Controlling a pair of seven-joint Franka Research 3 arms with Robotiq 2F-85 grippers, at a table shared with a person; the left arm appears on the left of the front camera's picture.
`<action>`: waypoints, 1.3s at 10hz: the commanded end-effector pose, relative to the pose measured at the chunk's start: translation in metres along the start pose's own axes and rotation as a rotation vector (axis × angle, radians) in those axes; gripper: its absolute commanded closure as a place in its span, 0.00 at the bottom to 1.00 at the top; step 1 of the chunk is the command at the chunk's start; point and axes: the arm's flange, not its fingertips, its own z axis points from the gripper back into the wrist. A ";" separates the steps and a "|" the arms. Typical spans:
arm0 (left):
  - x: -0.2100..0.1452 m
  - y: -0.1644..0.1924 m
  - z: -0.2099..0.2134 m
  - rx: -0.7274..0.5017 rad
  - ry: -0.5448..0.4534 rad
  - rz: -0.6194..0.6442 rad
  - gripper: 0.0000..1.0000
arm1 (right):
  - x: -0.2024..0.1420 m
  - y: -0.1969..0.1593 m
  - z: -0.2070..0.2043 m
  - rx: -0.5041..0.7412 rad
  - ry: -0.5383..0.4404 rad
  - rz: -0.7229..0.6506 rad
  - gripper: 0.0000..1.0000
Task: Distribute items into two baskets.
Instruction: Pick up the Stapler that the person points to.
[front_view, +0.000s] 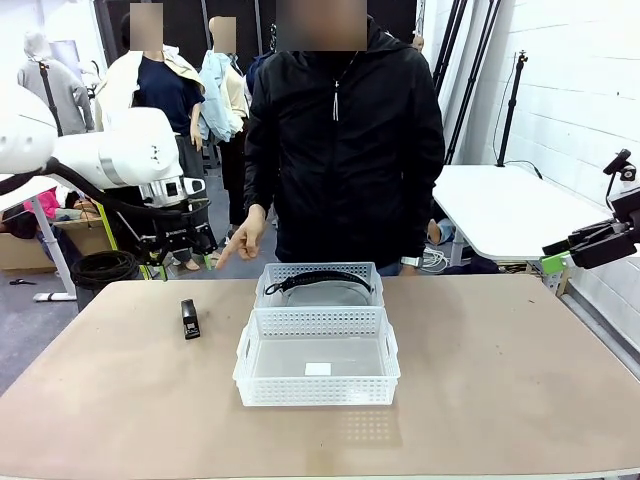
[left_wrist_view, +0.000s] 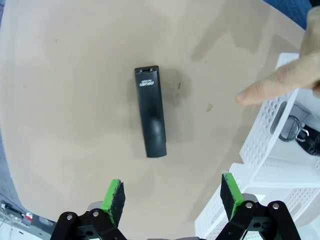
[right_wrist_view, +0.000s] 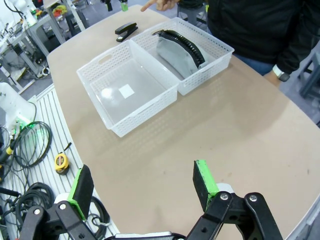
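Note:
The black stapler-like block (front_view: 190, 319) lies flat on the tan table, left of the two white lattice baskets. My left gripper (left_wrist_view: 172, 197) hovers open straight above the block (left_wrist_view: 150, 112), well clear of it; in the front view the left gripper (front_view: 170, 258) hangs at the table's far left edge. The far basket (front_view: 320, 269) holds the black curved strap (front_view: 325, 277). The near basket (front_view: 318, 388) holds only a white label. A person's hand (front_view: 240, 240) points a finger (left_wrist_view: 265, 87) down toward the block. My right gripper (right_wrist_view: 143, 182) is open and high over the table's right edge.
The person in a black jacket stands close behind the far basket. A white side table (front_view: 500, 205) stands at the back right. Cables and a yellow tape measure (right_wrist_view: 61, 161) lie on a white slatted platform beside the table. Bare tabletop surrounds the baskets.

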 end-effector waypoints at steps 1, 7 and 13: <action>0.021 -0.014 -0.004 0.001 0.017 0.065 0.00 | -0.004 0.001 -0.004 0.005 -0.032 0.009 0.00; 0.036 -0.029 -0.045 0.085 0.027 0.130 0.00 | -0.004 0.001 -0.004 0.005 -0.032 0.009 0.00; 0.036 0.001 -0.073 0.097 0.026 0.127 0.00 | -0.004 0.001 -0.004 0.005 -0.032 0.009 0.00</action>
